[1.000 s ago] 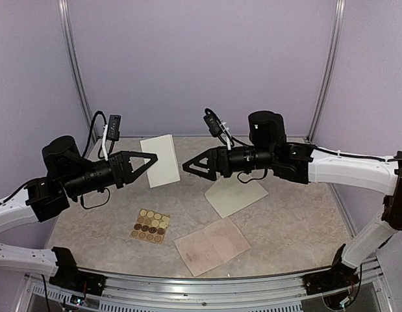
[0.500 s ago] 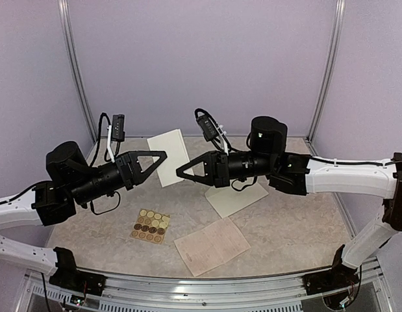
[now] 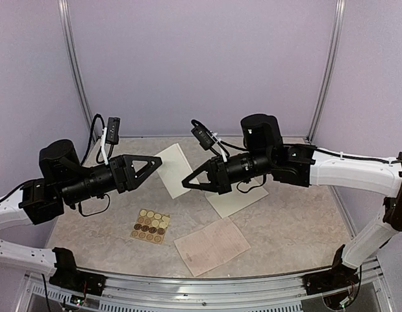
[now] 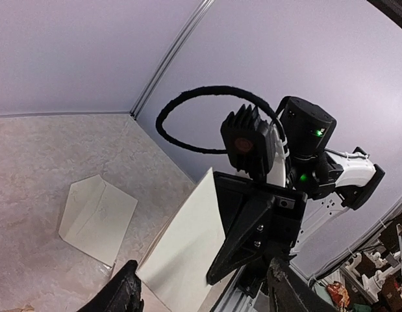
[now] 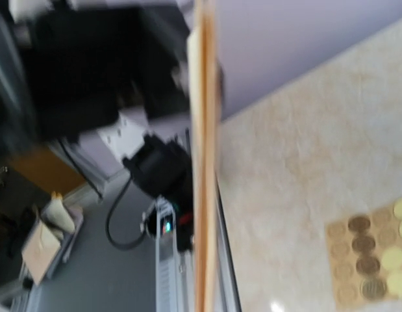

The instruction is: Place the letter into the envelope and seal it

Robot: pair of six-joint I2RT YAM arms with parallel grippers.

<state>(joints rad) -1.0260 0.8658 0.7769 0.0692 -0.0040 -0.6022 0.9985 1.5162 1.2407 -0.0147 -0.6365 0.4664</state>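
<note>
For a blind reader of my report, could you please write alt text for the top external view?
The right gripper holds a cream paper sheet in the air, facing the open left gripper. On the table lie an envelope, a sticker card and a pinkish sheet.

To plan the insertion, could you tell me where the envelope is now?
In the top view, the envelope lies flat on the table right of centre, under the right arm, just beyond the pinkish sheets.
</note>
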